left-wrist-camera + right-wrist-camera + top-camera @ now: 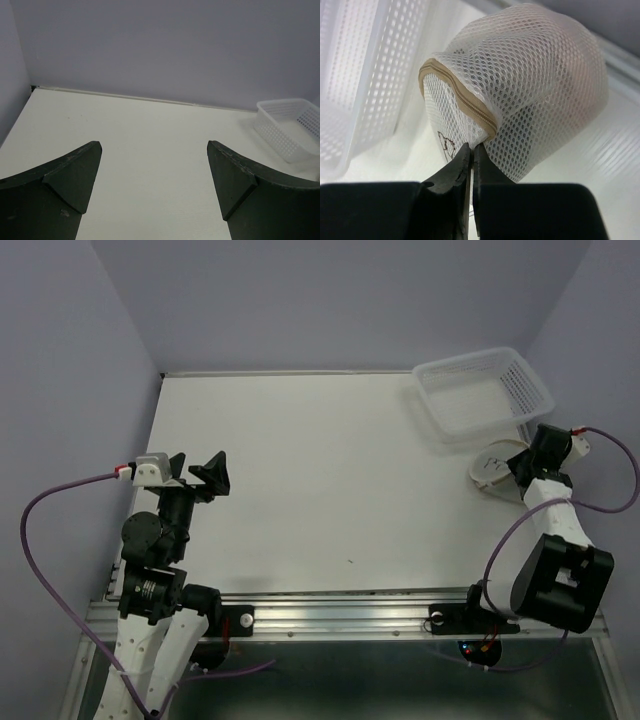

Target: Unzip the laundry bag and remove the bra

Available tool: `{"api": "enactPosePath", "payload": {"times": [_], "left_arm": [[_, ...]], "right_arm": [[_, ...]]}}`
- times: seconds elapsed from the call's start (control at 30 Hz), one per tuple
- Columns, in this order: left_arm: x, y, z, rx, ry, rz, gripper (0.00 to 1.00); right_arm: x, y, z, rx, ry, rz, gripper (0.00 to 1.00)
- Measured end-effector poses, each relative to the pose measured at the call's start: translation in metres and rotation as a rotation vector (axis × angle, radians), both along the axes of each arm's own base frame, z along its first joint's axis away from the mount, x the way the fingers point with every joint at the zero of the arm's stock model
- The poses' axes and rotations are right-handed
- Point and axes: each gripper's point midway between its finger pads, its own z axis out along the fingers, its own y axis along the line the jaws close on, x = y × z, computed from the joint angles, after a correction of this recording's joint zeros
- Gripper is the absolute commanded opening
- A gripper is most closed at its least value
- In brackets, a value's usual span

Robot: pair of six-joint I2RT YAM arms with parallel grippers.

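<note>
The laundry bag (493, 468) lies at the right edge of the table (300, 490), just beside the near corner of the white basket (480, 362); the right wrist view shows it as a domed pouch of white open mesh (540, 85) with a tan zipper band (465, 100) running round its rim.

Right gripper (471, 147): clenched, jaws pressed together at the lower end of the zipper band, pinching the bag's edge; whether the zipper pull itself is caught between the tips cannot be told. Left gripper (200, 465): released, jaws spread wide, held above the bare left side of the table, well apart from the bag.

Handling, as judged: the bag looks light, soft and easily crushed; the mesh will stretch and follow any pull, so an unrestrained bag is likely to slide along the table rather than unzip. Take hold at the pull tab for opening; brace the pouch by the stiffer tan band or by a fold of mesh opposite the pull. The contents cannot be made out through the mesh.
</note>
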Motion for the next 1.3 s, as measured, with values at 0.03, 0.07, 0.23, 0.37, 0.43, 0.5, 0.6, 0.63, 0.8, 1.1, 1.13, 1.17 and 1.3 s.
{"api": "enactPosePath", "payload": {"times": [0.03, 0.07, 0.23, 0.37, 0.43, 0.5, 0.6, 0.63, 0.8, 1.1, 1.13, 1.17, 1.3], "left_arm": [[0.0, -0.001, 0.0, 0.0, 0.0, -0.003, 0.99], [0.0, -0.001, 0.0, 0.0, 0.0, -0.006, 0.99], [0.002, -0.004, -0.001, -0.001, 0.006, -0.018, 0.99], [0.004, -0.005, -0.003, -0.006, 0.014, -0.02, 0.99], [0.004, -0.005, -0.003, -0.01, 0.015, -0.021, 0.99], [0.005, -0.006, -0.004, -0.017, 0.019, -0.025, 0.99], [0.008, -0.008, -0.007, -0.026, 0.036, -0.031, 0.99], [0.01, -0.01, -0.009, -0.034, 0.049, -0.037, 0.99], [0.022, -0.021, -0.026, -0.073, 0.125, -0.076, 0.99], [0.041, -0.058, -0.061, -0.195, 0.299, -0.221, 0.99], [0.042, -0.061, -0.063, -0.205, 0.307, -0.229, 0.99], [0.044, -0.065, -0.069, -0.226, 0.322, -0.24, 0.99], [0.043, -0.087, -0.104, -0.299, 0.411, -0.296, 0.99]], "right_arm": [[-0.006, 0.01, -0.002, 0.03, -0.01, 0.019, 0.01], [-0.01, 0.017, -0.004, 0.053, -0.016, 0.033, 0.01], [-0.03, 0.088, -0.012, 0.181, -0.027, 0.216, 0.01], [-0.036, 0.155, 0.001, 0.235, -0.038, 0.446, 0.01], [-0.043, 0.186, 0.006, 0.268, -0.038, 0.556, 0.01], [-0.05, 0.213, 0.01, 0.312, -0.045, 0.653, 0.01], [-0.058, 0.246, 0.016, 0.382, -0.054, 0.779, 0.01], [-0.058, 0.257, 0.018, 0.399, -0.06, 0.822, 0.01], [-0.052, 0.329, 0.018, 0.46, -0.047, 1.065, 0.01], [-0.028, 0.429, 0.006, 0.517, -0.099, 1.318, 0.03], [-0.022, 0.433, 0.002, 0.521, -0.104, 1.321, 0.03], [-0.019, 0.436, -0.001, 0.524, -0.106, 1.323, 0.05], [-0.01, 0.442, -0.015, 0.527, -0.106, 1.313, 0.12]]}}
